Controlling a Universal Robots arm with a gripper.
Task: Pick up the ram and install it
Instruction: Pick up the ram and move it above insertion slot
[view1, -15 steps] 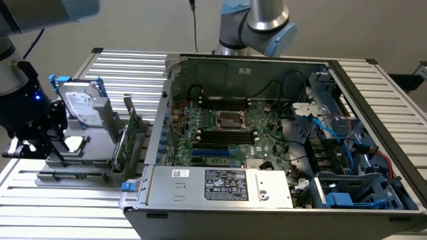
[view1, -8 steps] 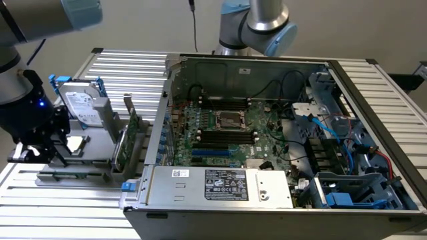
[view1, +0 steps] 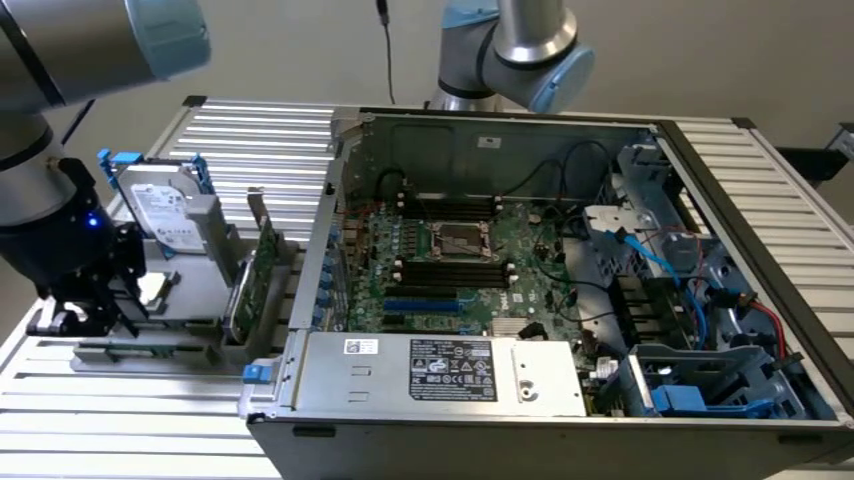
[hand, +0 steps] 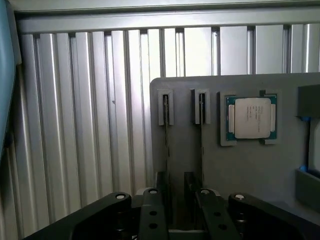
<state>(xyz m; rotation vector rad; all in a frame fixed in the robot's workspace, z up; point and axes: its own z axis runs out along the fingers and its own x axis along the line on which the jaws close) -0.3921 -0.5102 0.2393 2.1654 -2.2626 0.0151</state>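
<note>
Two ram sticks stand on edge in narrow grey holders on the grey fixture plate (hand: 250, 170); from the wrist they show as thin dark lines, one ram stick (hand: 166, 130) and the other ram stick (hand: 201, 130). My gripper (hand: 175, 192) hangs just short of them, its black fingers (hand: 161, 190) apart with nothing between them. The first stick runs toward the inner edge of one finger and the second passes outside the other finger. In the exterior view my gripper (view1: 80, 312) is low over the fixture plate (view1: 187, 285), to the left of the open computer case (view1: 561, 270).
A CPU (hand: 248, 117) sits in a pocket on the plate beside the sticks. A hard drive (view1: 167, 210) and a green expansion card (view1: 254, 285) stand upright on the plate. Long black slots (view1: 454, 270) flank the CPU socket on the motherboard (view1: 534, 290). Ribbed aluminium table (hand: 75, 125) surrounds everything.
</note>
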